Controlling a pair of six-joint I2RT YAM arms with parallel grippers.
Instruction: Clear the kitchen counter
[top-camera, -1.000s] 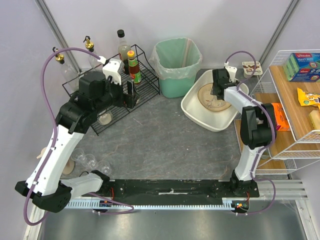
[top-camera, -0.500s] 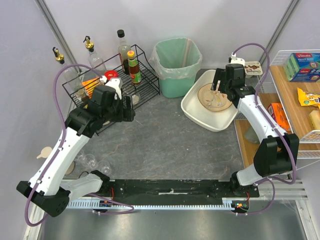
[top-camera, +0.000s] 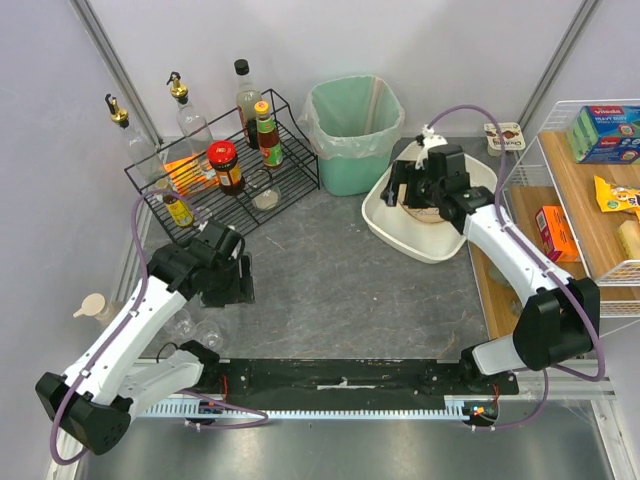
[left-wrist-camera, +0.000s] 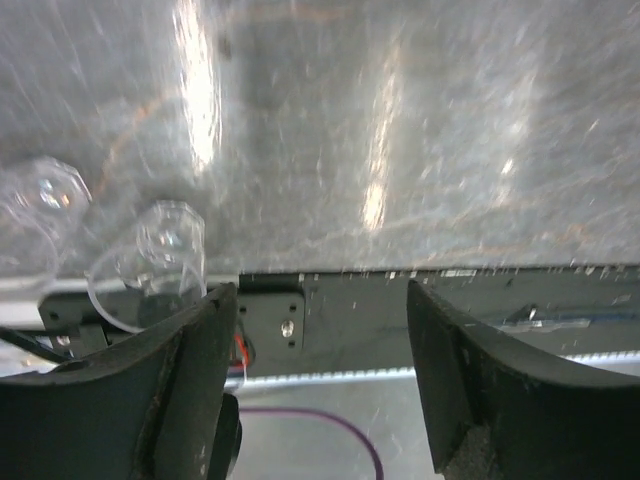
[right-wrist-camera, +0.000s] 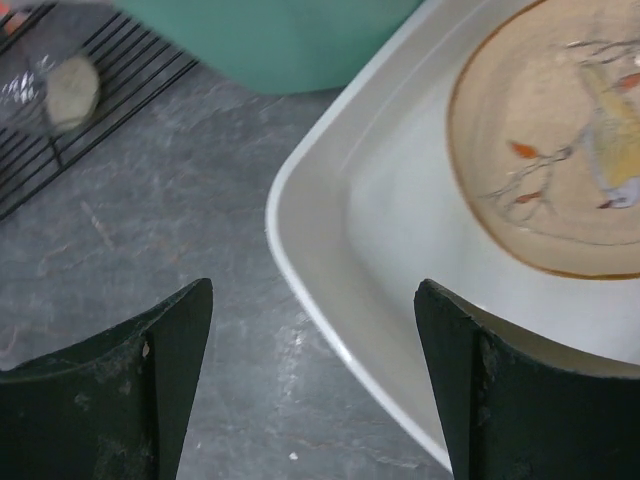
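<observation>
In the white tub (right-wrist-camera: 300, 260), the patterned plate (right-wrist-camera: 540, 140) runs off the wrist view's right edge, and from above the right arm (top-camera: 500, 250) covers most of it. The green bin (right-wrist-camera: 270, 40) beside the tub: top cropped. The clear glasses (left-wrist-camera: 165, 250), well apart from it: blurry.

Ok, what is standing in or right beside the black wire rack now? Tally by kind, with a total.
Glass bottles with gold pourers: 2
Black-capped bottle: 1
Sauce bottle: 1
Red-lidded jar: 1
Small yellow-capped bottle: 1
Orange packet: 1
Clear glasses: 2
Total: 9
</observation>
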